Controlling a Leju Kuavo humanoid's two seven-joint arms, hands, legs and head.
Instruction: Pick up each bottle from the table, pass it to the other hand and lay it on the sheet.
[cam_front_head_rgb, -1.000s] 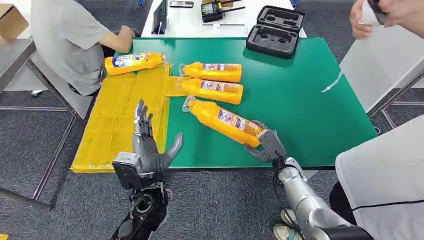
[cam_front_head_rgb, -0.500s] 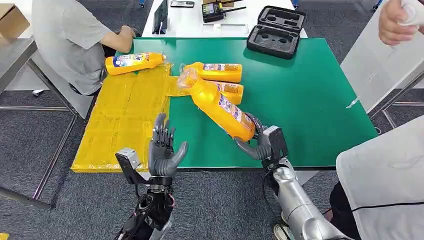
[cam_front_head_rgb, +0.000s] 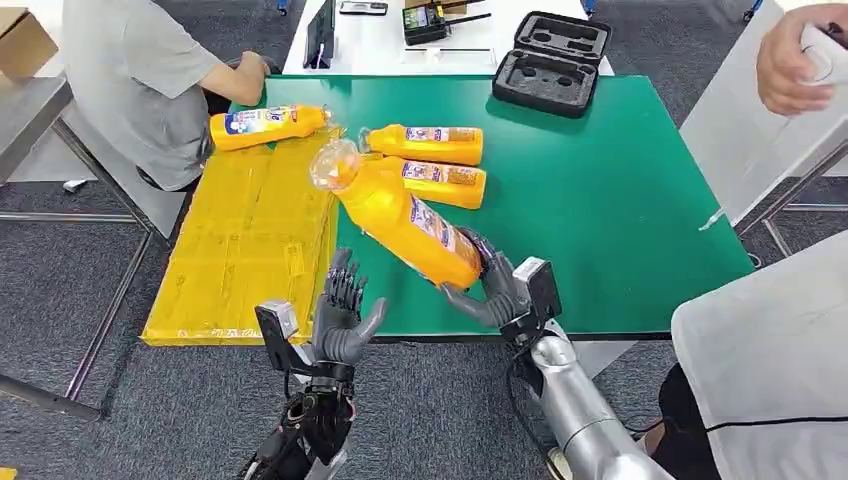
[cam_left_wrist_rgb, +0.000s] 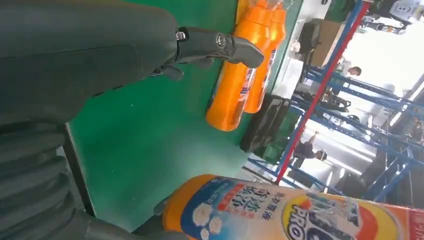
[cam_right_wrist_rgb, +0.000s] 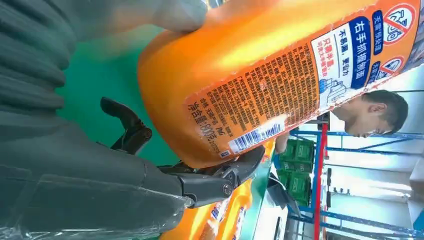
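1. Head view: high on the robot, facing forward and down over the green table and the yellow sheet;
2. Left wrist view: turned, close behind the left hand, low along the table;
3. Right wrist view: turned, pressed close to the held bottle;
4. All three views share that bottle.

**Bright and even up top, blown-out backgrounds on the wrist cams**

Head view is evenly lit from overhead, with only soft shadows on the green table. The clear bottle cap catches glare. In the left wrist view the background is overexposed white, and the near bottle label is soft. The right wrist view's close-up hand looks dim and slightly blurry.
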